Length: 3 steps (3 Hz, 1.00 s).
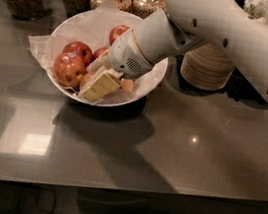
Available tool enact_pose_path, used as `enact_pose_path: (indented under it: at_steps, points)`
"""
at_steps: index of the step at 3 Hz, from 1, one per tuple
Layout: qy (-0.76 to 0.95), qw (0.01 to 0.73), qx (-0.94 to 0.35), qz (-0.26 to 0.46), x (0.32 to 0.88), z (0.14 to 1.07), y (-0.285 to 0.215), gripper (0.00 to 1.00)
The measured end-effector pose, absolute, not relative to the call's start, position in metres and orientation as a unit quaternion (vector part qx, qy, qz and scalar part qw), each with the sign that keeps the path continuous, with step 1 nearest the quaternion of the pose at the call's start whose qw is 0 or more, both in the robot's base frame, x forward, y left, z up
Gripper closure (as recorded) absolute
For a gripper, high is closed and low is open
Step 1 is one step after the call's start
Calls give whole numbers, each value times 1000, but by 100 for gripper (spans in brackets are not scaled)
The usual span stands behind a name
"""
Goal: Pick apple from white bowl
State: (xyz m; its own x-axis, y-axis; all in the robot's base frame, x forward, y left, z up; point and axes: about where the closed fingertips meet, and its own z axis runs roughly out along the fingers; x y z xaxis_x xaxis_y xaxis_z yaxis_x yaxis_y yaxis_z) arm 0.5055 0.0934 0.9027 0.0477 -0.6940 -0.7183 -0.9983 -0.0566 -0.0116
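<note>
Apple sits left in the white bowl, not lifted. Gripper is down inside the bowl, just right of it; it is half open and closing; whether it is holding anything, cannot tell. Pick judged incomplete.

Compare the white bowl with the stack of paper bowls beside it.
The white bowl is wide, glossy and single; the stack of paper bowls is narrower, duller, tan. The white bowl holds apples, with the claw down among them; the stack's top is hidden by the arm. Both are round and sit on the dark counter.
</note>
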Motion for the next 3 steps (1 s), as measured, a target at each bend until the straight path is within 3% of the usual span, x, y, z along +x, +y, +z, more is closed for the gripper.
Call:
enact_pose_path:
  at_steps: [1, 3]
  points:
    - [631, 270, -670, 285, 504, 900, 95, 55]
    - [631, 270, -670, 285, 504, 900, 95, 99]
